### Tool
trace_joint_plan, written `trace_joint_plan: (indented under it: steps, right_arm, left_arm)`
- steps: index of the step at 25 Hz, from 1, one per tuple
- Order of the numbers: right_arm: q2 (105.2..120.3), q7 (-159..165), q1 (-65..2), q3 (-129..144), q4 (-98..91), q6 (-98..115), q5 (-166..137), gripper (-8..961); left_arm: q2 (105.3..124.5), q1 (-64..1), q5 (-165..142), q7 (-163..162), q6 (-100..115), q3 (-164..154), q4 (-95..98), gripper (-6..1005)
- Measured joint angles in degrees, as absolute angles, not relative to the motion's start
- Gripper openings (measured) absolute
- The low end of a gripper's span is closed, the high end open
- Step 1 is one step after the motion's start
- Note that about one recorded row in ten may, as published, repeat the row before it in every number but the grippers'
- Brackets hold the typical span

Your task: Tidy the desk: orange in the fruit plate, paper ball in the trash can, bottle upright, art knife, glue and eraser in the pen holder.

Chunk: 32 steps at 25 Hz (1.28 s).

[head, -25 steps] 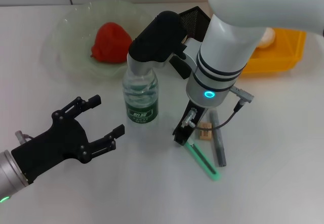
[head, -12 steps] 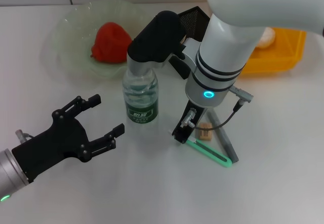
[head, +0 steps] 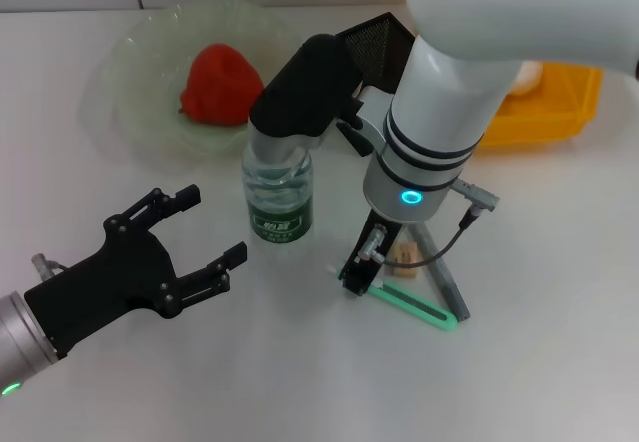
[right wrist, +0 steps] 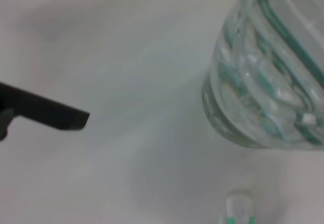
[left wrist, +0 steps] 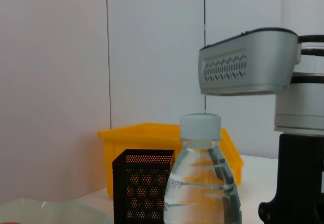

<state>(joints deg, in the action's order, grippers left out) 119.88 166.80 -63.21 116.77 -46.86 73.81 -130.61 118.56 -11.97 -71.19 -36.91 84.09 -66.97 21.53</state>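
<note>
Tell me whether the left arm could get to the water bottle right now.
Probably yes. The left pincer is open, its fingers pointing toward the bottle, which stands upright, with only bare table between them. The right arm hangs over the bottle's cap and far side, so a low approach from the near side looks free.

The left gripper (head: 205, 232) hovers low at the near left with fingers spread, while the right gripper (head: 355, 284) points straight down, its state unclear.
</note>
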Motion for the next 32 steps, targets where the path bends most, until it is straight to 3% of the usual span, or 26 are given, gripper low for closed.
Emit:
trace_joint_plan:
  steps: [22,32]
  right_arm:
    - [119.88,166.6,-62.1,118.0,-50.8,75.4,-130.4,175]
    - [119.46,165.5,-52.3,104.3,-70.4,86.2,-134.9,176]
  left_arm:
    - [118.65,-12.0,-71.1,-36.9,84.4,-66.6,21.5,861]
    - [118.47,-11.9,-70.9,-37.5,85.8,-66.4,21.6,861]
